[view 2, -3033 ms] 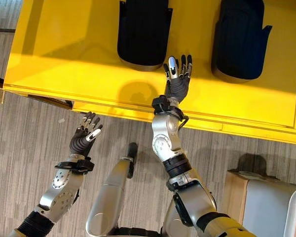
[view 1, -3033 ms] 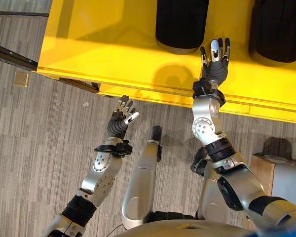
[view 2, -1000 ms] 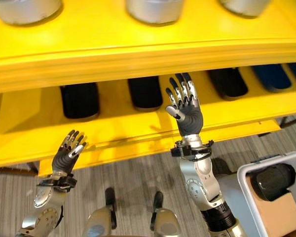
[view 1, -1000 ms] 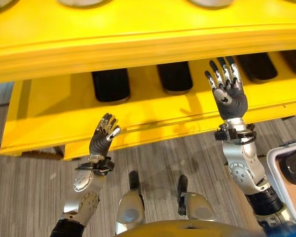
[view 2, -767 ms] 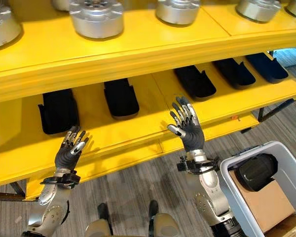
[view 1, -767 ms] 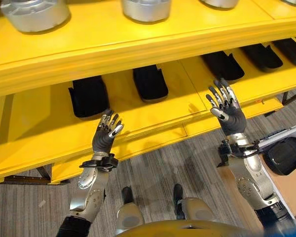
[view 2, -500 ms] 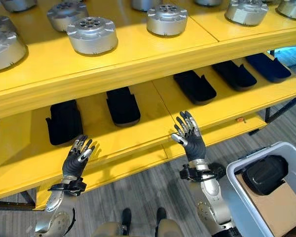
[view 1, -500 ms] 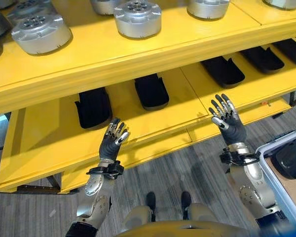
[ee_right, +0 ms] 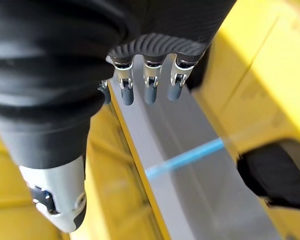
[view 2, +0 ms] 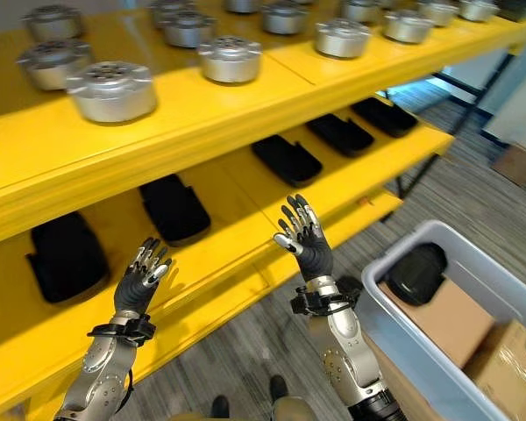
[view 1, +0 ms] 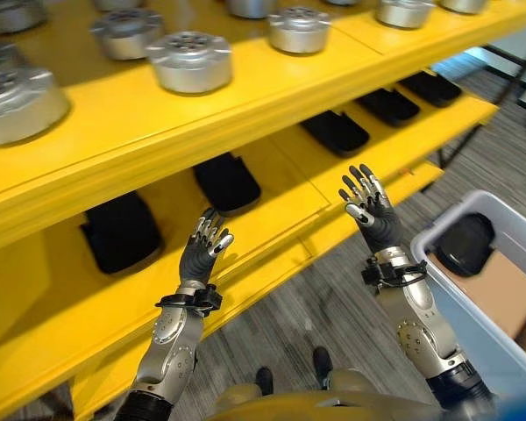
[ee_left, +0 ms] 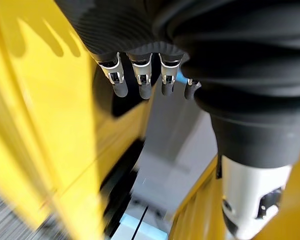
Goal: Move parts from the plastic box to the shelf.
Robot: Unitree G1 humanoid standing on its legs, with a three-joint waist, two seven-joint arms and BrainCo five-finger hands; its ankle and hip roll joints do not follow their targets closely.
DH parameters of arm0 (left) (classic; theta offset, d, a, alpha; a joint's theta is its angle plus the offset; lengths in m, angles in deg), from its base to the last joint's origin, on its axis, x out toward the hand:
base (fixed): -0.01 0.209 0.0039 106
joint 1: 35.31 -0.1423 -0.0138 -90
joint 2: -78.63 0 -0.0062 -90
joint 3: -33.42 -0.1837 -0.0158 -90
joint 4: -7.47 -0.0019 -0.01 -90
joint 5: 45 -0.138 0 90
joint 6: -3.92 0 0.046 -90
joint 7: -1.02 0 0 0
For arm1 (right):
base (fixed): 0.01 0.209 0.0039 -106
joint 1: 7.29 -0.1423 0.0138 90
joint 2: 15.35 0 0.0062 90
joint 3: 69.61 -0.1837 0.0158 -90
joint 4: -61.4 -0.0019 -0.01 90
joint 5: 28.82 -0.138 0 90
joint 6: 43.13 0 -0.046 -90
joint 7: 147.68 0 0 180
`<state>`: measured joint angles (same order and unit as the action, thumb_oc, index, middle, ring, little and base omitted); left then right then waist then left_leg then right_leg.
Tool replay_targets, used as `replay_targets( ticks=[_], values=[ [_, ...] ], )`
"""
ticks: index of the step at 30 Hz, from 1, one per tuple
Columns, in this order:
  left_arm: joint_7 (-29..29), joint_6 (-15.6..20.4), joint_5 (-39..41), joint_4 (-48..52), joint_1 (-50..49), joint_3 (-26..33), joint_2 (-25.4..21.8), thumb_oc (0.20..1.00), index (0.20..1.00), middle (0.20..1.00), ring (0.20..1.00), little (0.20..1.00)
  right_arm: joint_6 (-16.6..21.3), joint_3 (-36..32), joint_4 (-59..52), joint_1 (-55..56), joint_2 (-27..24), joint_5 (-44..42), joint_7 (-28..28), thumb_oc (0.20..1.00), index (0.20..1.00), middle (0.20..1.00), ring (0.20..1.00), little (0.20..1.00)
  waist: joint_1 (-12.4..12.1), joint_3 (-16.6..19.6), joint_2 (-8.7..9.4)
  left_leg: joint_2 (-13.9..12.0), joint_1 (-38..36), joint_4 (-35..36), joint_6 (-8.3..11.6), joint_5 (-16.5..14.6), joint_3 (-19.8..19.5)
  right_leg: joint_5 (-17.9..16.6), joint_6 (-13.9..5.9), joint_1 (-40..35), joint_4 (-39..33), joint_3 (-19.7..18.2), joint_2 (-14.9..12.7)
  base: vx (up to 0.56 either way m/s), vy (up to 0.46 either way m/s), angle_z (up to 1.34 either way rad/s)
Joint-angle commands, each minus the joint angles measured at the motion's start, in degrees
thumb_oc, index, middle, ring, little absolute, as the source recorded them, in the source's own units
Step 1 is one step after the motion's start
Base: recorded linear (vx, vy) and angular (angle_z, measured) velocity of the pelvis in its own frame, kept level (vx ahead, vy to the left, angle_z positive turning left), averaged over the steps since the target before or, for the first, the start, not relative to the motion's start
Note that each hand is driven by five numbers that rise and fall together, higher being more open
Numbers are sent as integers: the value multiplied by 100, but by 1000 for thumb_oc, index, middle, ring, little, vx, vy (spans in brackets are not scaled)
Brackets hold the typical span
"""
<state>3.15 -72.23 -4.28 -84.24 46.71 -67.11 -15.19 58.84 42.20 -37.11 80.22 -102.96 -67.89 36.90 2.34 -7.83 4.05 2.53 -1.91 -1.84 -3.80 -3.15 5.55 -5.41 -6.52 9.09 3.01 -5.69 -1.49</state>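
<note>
Above the lower board of the yellow shelf (view 2: 272,224), the right hand (view 2: 305,237) is raised with its fingers spread and straight, holding nothing; the left hand (view 2: 138,279) is up the same way, also empty, over the front edge further to the robot's left. The palms face each other rather than the load.

Beyond the hands, a row of black parts (view 2: 174,207) lies along the lower board, and round silver parts (view 2: 112,89) stand on the upper board. The grey plastic box (view 2: 463,373) sits on a cardboard box to the robot's right, well apart from either hand — inside it a black part (view 2: 414,274) rests at the far end beside a brown cardboard piece (view 2: 445,323).

No transfer is under way: the next step is probably a turn and reach down into the box. The risk, as I judge it, lies there — the right arm swinging low could clip the box's rim or the shelf's front edge, and the rounded black part may slip from a grasp that closes off-centre, since it lies partly against the box wall.
</note>
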Motion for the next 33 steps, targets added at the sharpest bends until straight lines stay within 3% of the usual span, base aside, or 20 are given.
replay_targets(
  ticks=[1, 2, 3, 5, 7, 8, 9, 10, 11, 12, 14, 15, 17, 19, 21, 22, 26, 30, 31, 33],
  values=[
    [86, 229, -217, 338, -70, 249, -113, 1000, 1000, 1000, 1000, 1000, 158, -50, -9, -477, -23, 335, -29, 1000, 1000, 1000, 1000, 1000, -293, -93, -336, 93, 85, 497, -44, 204, -157, 920, 147, -235, 824, 2229, -432, 25, 15, -173],
    [62, 209, -187, 344, -152, 330, -128, 1000, 1000, 1000, 1000, 1000, 128, -45, 68, -499, 1, 318, -9, 1000, 1000, 1000, 1000, 1000, -364, -63, -392, -17, 26, 550, -12, 135, -28, 954, 134, -275, 857, 2543, -705, 51, -14, -158],
    [10, 174, -111, 339, -257, 387, -111, 1000, 1000, 1000, 1000, 1000, 82, -22, 137, -544, -20, 336, -35, 1000, 1000, 1000, 1000, 1000, -388, -57, -399, -81, -101, 614, -17, 48, 122, 845, 59, -361, 861, 2551, -1023, 13, -36, -145],
    [-8, 140, -62, 299, -243, 413, -105, 1000, 1000, 1000, 1000, 1000, 24, -5, 196, -621, -12, 359, -42, 1000, 1000, 1000, 1000, 1000, -380, -17, -381, -40, -89, 639, -76, 62, 213, 427, -38, -333, 601, 2298, -1246, -19, -47, -108],
    [-4, 130, -49, 312, -248, 430, -108, 1000, 1000, 1000, 1000, 1000, -1, 1, 211, -654, -23, 376, -53, 1000, 1000, 1000, 1000, 1000, -381, 14, -390, -42, -95, 623, -75, 20, 229, 260, -107, -336, 406, 2191, -1392, 79, -96, -35],
    [-6, 144, -68, 304, -277, 470, -121, 1000, 1000, 1000, 1000, 1000, -25, 13, 202, -683, -25, 449, -44, 1000, 1000, 1000, 1000, 1000, -349, 32, -368, -36, -148, 583, -69, -79, 271, -166, -257, -268, 27, 1978, -1674, 105, -123, -11],
    [-6, 145, -68, 304, -277, 470, -121, 1000, 1000, 1000, 1000, 1000, -25, 13, 201, -683, -25, 449, -44, 1000, 1000, 1000, 1000, 1000, -354, 32, -368, -36, -148, 581, -70, -82, 276, -173, -258, -270, 19, 1973, -1673, 160, -206, -11],
    [0, 140, -104, 289, -284, 508, -129, 1000, 1000, 1000, 1000, 1000, -58, -36, 223, -679, -39, 551, -42, 1000, 1000, 1000, 1000, 1000, -354, 59, -308, -95, -264, 585, -17, -199, 412, -514, -422, -137, -407, 2063, -1894, 91, -122, -12],
    [0, 141, -104, 289, -286, 506, -129, 1000, 1000, 1000, 1000, 1000, -58, -36, 222, -677, -40, 552, -42, 1000, 1000, 1000, 1000, 1000, -356, 48, -316, -102, -284, 588, -16, -207, 411, -508, -424, -156, -408, 2067, -1887, 194, -189, -38],
    [7, 134, -130, 283, -303, 538, -129, 1000, 1000, 1000, 1000, 1000, -74, -50, 252, -688, -34, 619, -25, 1000, 1000, 1000, 1000, 1000, -371, 77, -305, -150, -394, 605, 27, -317, 436, -599, -556, -146, -542, 2153, -1919, 108, -163, -51],
    [2, 132, -154, 233, -291, 606, -102, 1000, 1000, 1000, 1000, 1000, -98, -169, 254, -603, -91, 623, -49, 1000, 1000, 1000, 1000, 1000, -384, 96, -160, -194, -494, 584, 96, -369, 617, -775, -610, -196, -767, 2466, -2021, 186, -294, -50],
    [-14, 130, -164, 125, -257, 583, -20, 1000, 1000, 1000, 1000, 1000, -90, -259, 232, -486, -173, 608, -79, 1000, 1000, 1000, 1000, 1000, -353, 174, -50, -237, -590, 602, 180, -412, 693, -821, -668, -284, -782, 2399, -1947, 202, -248, -40],
    [9, 128, -135, 94, -194, 566, 10, 1000, 1000, 1000, 1000, 1000, -79, -361, 226, -399, -241, 623, -69, 1000, 1000, 1000, 1000, 1000, -308, 196, -43, -371, -589, 556, 273, -416, 655, -737, -628, -296, -709, 2356, -1857, 206, -320, -34],
    [-12, 135, -85, 15, -50, 475, 67, 1000, 1000, 1000, 1000, 1000, -31, -654, 158, -130, -455, 754, -32, 1000, 1000, 1000, 1000, 1000, -95, 197, -105, -796, -613, 422, 504, -415, 564, -338, -440, -303, -384, 2268, -1598, 217, -387, -15],
    [-38, 137, -93, -34, 2, 446, 73, 1000, 1000, 1000, 1000, 1000, -9, -754, 186, -18, -501, 788, -22, 1000, 1000, 1000, 1000, 1000, -16, 199, -126, -954, -630, 402, 592, -385, 566, -185, -379, -293, -243, 2260, -1493, 155, -278, -5],
    [-99, 149, -70, -37, 44, 420, 86, 1000, 1000, 1000, 1000, 1000, 31, -951, 225, 178, -624, 821, 43, 1000, 1000, 1000, 1000, 1000, 128, 220, -192, -1262, -646, 333, 742, -315, 610, 99, -258, -261, 6, 2319, -1312, 187, -325, -1],
    [-133, 138, -24, -61, 82, 386, 147, 1000, 1000, 1000, 1000, 1000, 113, -1121, 192, 336, -683, 759, 61, 1000, 1000, 1000, 1000, 1000, 284, 239, -276, -1573, -651, 217, 895, -82, 678, 388, -74, -219, 130, 2288, -1004, 161, -292, 3],
    [-170, 142, 29, -24, -49, 430, 187, 1000, 1000, 1000, 1000, 1000, 197, -1145, 167, 437, -815, 702, -40, 1000, 1000, 1000, 1000, 1000, 270, 187, -309, -2009, -534, -292, 1102, 958, 571, 677, 297, -210, 167, 2109, -452, 166, -293, -15],
    [-170, 142, 29, -24, -49, 430, 187, 1000, 1000, 1000, 1000, 1000, 197, -1145, 167, 437, -815, 702, -40, 1000, 1000, 1000, 1000, 1000, 270, 187, -309, -2009, -533, -292, 1102, 958, 571, 677, 297, -210, 167, 2109, -451, 135, -237, -24],
    [-253, 108, 21, 54, -246, 497, 130, 1000, 1000, 1000, 1000, 1000, 224, -1179, 120, 569, -899, 751, -120, 1000, 1000, 1000, 1000, 1000, 187, 122, -171, -2302, -138, -1249, 1034, 1583, 371, 851, 610, -430, 34, 1954, -101, 210, -411, -37]
  ],
)
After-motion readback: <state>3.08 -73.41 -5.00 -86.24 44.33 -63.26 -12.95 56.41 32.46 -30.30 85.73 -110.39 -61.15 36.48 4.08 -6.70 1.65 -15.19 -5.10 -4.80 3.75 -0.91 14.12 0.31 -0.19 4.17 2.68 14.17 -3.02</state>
